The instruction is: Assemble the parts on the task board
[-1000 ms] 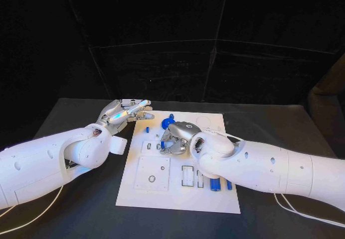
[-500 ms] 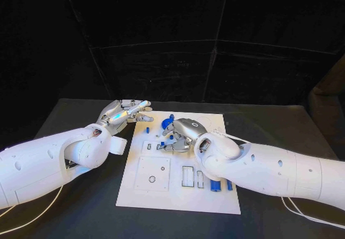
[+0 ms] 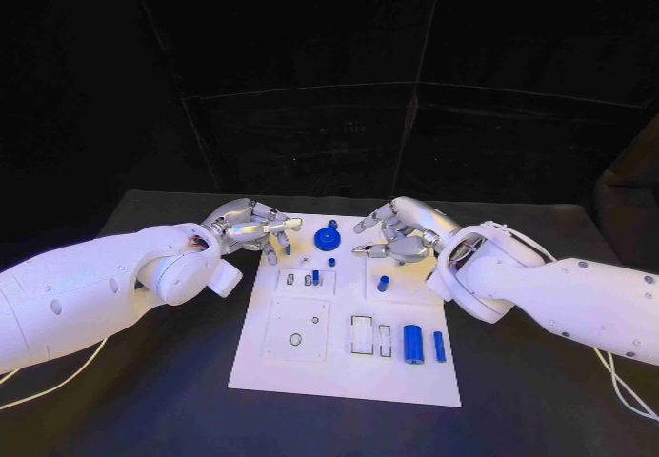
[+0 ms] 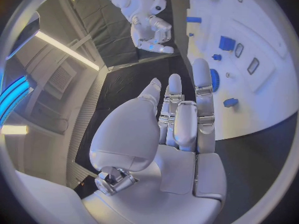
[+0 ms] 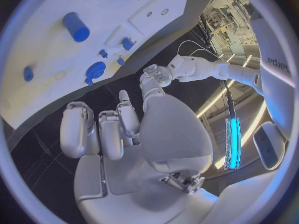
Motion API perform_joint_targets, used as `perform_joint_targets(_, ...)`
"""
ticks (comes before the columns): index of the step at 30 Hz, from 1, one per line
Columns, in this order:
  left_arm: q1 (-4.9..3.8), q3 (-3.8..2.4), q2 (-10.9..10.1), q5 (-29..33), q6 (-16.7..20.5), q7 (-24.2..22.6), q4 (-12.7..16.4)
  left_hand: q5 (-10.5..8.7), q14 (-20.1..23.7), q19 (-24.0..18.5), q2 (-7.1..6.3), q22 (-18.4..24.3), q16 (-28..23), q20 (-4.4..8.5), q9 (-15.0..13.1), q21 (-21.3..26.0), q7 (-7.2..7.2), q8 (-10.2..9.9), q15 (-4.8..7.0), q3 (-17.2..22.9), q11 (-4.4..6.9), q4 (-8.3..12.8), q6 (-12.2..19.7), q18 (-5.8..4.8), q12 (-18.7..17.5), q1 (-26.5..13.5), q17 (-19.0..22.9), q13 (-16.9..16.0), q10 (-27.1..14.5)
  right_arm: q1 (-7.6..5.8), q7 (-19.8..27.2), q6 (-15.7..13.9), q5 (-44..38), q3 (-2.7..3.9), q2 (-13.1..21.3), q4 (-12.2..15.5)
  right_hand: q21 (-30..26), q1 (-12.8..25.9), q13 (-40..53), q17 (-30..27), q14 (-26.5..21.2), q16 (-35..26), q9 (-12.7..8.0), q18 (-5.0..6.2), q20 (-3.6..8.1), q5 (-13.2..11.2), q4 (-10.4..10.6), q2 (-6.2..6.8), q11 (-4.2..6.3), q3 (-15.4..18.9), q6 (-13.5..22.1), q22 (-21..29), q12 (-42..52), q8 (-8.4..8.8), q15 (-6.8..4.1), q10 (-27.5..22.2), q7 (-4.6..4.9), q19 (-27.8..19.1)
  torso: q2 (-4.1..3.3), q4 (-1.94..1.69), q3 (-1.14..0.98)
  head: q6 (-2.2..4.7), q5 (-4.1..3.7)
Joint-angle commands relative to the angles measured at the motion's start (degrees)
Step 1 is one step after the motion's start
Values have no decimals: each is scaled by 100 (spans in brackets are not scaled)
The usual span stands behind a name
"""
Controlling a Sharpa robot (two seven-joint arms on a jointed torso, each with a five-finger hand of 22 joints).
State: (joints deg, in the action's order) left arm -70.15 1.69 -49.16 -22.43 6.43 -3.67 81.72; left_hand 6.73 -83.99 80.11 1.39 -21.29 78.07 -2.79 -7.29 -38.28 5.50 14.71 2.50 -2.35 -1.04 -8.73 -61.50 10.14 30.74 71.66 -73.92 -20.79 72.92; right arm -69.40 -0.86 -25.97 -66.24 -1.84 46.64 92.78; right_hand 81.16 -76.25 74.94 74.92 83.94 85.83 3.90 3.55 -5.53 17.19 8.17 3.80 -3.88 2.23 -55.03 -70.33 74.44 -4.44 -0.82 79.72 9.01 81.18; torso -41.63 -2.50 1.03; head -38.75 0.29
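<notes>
The white task board (image 3: 344, 367) lies lengthwise in the middle of the table. My left hand (image 3: 254, 228) hovers at its far left corner with fingers stretched out and nothing in them (image 4: 177, 119). My right hand (image 3: 398, 233) hangs over the far right part of the board, fingers apart and empty (image 5: 118, 129). Between the two hands stands a round blue knob (image 3: 327, 238). A small blue peg (image 3: 383, 283) lies on the board just in front of the right hand, and another small blue part (image 3: 314, 277) stands in a slot near the middle.
A thick blue cylinder (image 3: 412, 344) and a thin blue bar (image 3: 440, 346) lie at the board's near right, beside two empty rectangular slots (image 3: 361, 335). A square plate with a hole (image 3: 294, 330) sits at the near left. Black table (image 3: 549, 400) surrounds the board.
My right hand has lifted off the board's middle and drawn back to the far right, its fingers spread; the small parts under it are now uncovered. The left hand dipped slightly toward the board.
</notes>
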Motion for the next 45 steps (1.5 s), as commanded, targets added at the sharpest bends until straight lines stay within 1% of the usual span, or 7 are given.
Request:
perform_joint_targets(1,-100,-8,75,-1563,-834,1561,-42,-223,-364,110,53,-686,241,26,-93,-621,-21,174,65,-101,26,-169,45,-144,406,-151,-373,-327,-140,-82,500,324,1239,3,98,-56,-20,-7,152,579,394,-22,6,43,1,83,-32,-61,9,26,9,-1,-10,-35,24,-23,-24,-44,105,45,-40,-14,37)
perform_joint_targets(7,-304,-8,327,-2924,-1438,2548,-113,-321,-496,367,135,-2856,830,93,-545,-2433,-108,926,136,-494,127,-612,253,-383,1666,-270,-1117,-1390,-515,-160,549,315,1621,3,223,-248,-21,-14,150,575,394,-26,7,42,5,141,-44,-81,13,41,2,-2,-7,-41,20,-19,-28,-40,176,95,-85,-42,118)
perform_joint_targets(10,-372,-8,511,-3319,-1617,2875,-215,-342,-559,418,166,-3593,1058,130,-796,-3000,-187,1290,170,-642,164,-754,299,-476,2602,-286,-1419,-2417,-222,-175,553,312,1678,4,231,-309,-20,-20,151,578,395,-25,7,42,6,154,-50,-87,15,44,1,-4,-4,-43,19,-17,-29,-39,204,100,-100,-61,142)
perform_joint_targets(13,-412,22,706,-3582,-1722,3072,-342,-341,-588,408,202,-4020,1157,139,-1075,-3340,-214,1640,206,-817,203,-775,457,-533,3056,-364,-1556,-2907,-164,-184,492,347,1684,4,230,-351,-24,-21,146,571,393,-29,7,43,7,157,-51,-88,15,44,1,4,-10,-43,18,-20,-29,-42,225,96,-117,-84,166)
perform_joint_targets(28,-524,207,1429,-3834,-1935,3349,-858,-397,-601,411,191,-4566,1193,160,-1423,-3748,-269,2033,240,-1164,230,-779,645,-600,3385,-557,-1608,-3296,-77,-212,277,451,1504,4,151,-507,-64,-10,113,484,373,-73,5,60,9,173,-53,-85,15,67,4,87,-46,-43,17,-44,-29,-80,220,103,-114,-130,193)
perform_joint_targets(36,-542,397,1613,-3838,-1953,3355,-981,-397,-601,408,197,-4574,1193,161,-1435,-3755,-270,2045,241,-1172,232,-777,651,-600,3390,-554,-1608,-3302,-76,-214,205,513,1444,4,122,-544,-128,0,47,387,349,-126,2,84,11,189,-59,-83,14,97,19,212,-120,-37,16,-96,-27,-140,218,90,-107,-165,152)
perform_joint_targets(45,-545,450,1731,-3839,-2037,3362,-1032,-396,-601,405,217,-4611,1193,163,-1466,-3783,-273,2075,243,-1189,234,-770,674,-605,3404,-538,-1608,-3322,-74,-214,159,553,1420,4,82,-594,-133,0,46,380,347,-131,1,86,11,194,-61,-85,15,102,21,220,-121,-37,16,-96,-27,-143,218,94,-111,-190,168)
